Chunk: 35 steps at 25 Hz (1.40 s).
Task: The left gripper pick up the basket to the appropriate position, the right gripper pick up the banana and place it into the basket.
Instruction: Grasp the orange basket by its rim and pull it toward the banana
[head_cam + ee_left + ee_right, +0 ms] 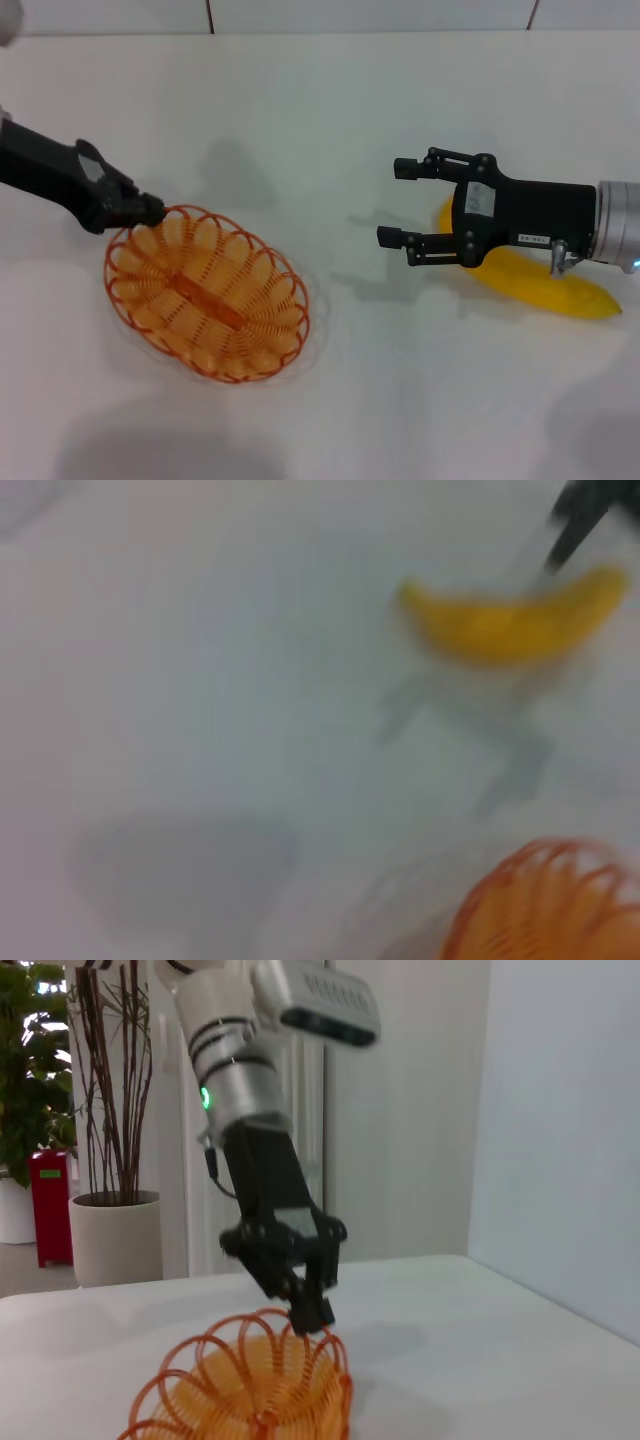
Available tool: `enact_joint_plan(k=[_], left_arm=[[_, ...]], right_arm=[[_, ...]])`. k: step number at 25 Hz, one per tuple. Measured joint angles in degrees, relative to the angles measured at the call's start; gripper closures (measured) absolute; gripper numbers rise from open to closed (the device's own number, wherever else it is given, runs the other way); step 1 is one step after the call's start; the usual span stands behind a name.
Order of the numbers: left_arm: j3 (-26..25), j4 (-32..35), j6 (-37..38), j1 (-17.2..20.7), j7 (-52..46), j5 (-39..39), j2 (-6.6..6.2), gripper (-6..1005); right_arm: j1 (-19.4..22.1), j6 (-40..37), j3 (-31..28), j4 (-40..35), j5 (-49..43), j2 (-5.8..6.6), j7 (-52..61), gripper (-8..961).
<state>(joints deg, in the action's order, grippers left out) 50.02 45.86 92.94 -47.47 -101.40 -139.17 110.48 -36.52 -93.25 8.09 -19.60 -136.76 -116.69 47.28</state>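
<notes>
On the white table [330, 120], the left gripper [150, 210] reaches in from about 9 o'clock of the head view, its black body slanting down toward the middle. Its fingers are drawn narrow on the scalloped rim of the basket [205, 292] at that basket's 10 o'clock edge. From the right wrist view the same claw [318, 1318] comes down from above onto the top of the orange wire loops [250, 1385], tips pinched together at the rim. Whether the basket is resting flat or tipped up cannot be told for certain; in the head view it lies at about 8 o'clock of the table, long axis running from 10 toward 4 o'clock.

At about 3 o'clock the right gripper [403, 203] hovers with its fingers spread wide, pointing toward 9 o'clock and holding nothing. The banana [545, 285] lies on the table just beneath and behind it, its far end stretching toward 4 o'clock, well apart from the basket. The left wrist view shows the banana [510, 620] blurred, with the basket's rim [550, 900] near.
</notes>
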Motion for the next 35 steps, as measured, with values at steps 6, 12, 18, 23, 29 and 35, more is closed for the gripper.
enact_joint_plan(k=[6,12,18,23,29,35], left_arm=[[-0.44,2.74,1.70,1.93,-3.82,5.50,-0.55,927],[-1.59,2.41,1.10,2.02,-5.07,5.09,-0.27,925],[-1.53,2.55,1.01,2.03,-5.10,5.07,-0.42,923],[-0.92,2.73,0.94,1.97,-4.23,3.68,-0.54,921],[-0.04,9.46,0.13,2.91,1.85,-2.47,2.54,919],[3.27,17.55,-2.65,6.11,5.56,-5.40,5.78,733]], right_arm=[[0.03,0.02,-0.01,0.00,0.00,0.07,0.00,95],[-0.23,0.07,-0.01,0.00,0.00,0.06,0.01,96],[-0.03,0.08,-0.01,0.00,0.07,0.06,0.01,97],[-0.03,-0.01,-0.01,0.00,0.09,0.06,0.01,97],[-0.02,-0.09,-0.01,0.00,0.10,0.06,0.00,98],[-0.05,-0.06,-0.01,-0.08,0.10,0.06,0.00,99]])
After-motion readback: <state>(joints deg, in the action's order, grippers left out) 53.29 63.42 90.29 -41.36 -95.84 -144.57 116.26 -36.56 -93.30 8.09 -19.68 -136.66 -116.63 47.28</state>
